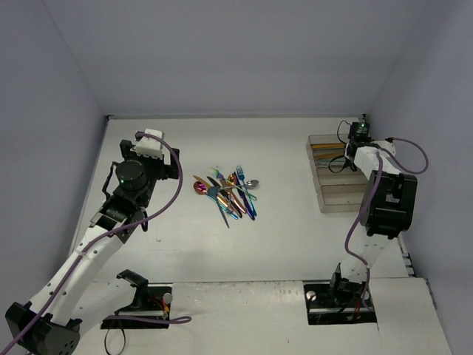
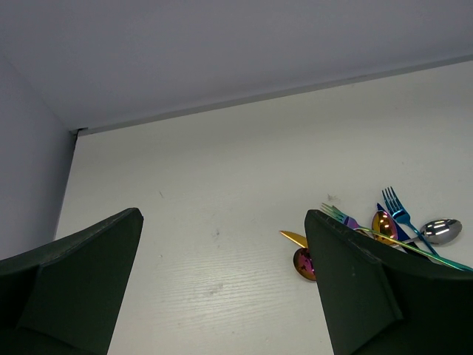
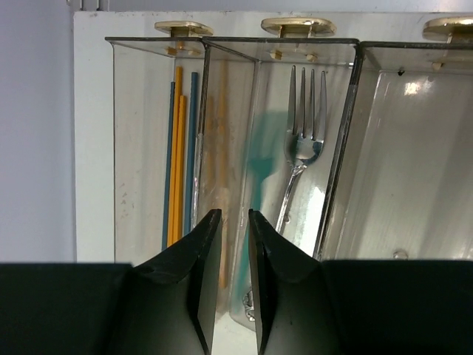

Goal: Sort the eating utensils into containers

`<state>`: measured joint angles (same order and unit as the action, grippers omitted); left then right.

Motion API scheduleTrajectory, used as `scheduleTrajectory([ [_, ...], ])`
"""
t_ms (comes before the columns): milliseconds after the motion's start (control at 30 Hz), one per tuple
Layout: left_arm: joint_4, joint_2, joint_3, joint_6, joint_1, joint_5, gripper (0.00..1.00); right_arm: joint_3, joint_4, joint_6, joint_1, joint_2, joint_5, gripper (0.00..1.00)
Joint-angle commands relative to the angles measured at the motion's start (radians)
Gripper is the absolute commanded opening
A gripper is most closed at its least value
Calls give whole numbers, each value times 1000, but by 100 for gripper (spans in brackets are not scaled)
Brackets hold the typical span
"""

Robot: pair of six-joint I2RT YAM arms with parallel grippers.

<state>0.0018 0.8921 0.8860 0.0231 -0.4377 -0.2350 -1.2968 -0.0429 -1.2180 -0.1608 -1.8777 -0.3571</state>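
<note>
Likely drop-off: the containers [image 3: 347,148] lie just beyond the right gripper [image 3: 235,222], whose jaws are nearly together; whether they pinch anything is unclear. Next, the left gripper [image 2: 222,222], jaws spread, should reach the utensils [image 2: 384,225] beside its right jaw.

Bare white table [image 1: 288,237] is left on every side of the tangled heap of gold, blue, teal and magenta metal utensils [image 1: 228,194], so the heap can be reached from any side. Within the heap the pieces are crossed and stacked, and little room is left between them. Left of the heap, open table is seen between the widely spread fingers of the left gripper [image 2: 222,214]. Well right of the heap, the row of clear plastic rectangular trays [image 1: 330,194] is overhung by the right gripper [image 3: 235,216], whose fingers are parted by only a slit. One compartment is partly taken up by thin blue and orange sticks [image 3: 179,148] and the next by a silver fork [image 3: 304,151]. In the compartment beyond that, clear floor is shown.
</note>
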Motion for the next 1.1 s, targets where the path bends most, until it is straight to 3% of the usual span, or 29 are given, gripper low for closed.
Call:
scheduleTrajectory([
  [0,67,-9,41,-12,-6,7,90,-13,18,91,2,88,-9,23],
  [133,64,-4,44,-12,-6,11,90,-2,19,195,6,141,18,35],
  [233,65,-2,42,-12,-6,13,90,-2,20,298,21,177,63,36],
  [533,63,1,45,-12,-6,9,90,-64,20,881,300,156,337,37],
  [733,63,8,45,-12,-6,10,90,-58,13,1050,495,99,413,39],
  [867,63,14,43,-12,-8,7,90,-43,-6,1072,611,55,371,38],
  [1067,63,21,44,-12,-10,11,90,-20,-6,1072,772,18,269,24],
])
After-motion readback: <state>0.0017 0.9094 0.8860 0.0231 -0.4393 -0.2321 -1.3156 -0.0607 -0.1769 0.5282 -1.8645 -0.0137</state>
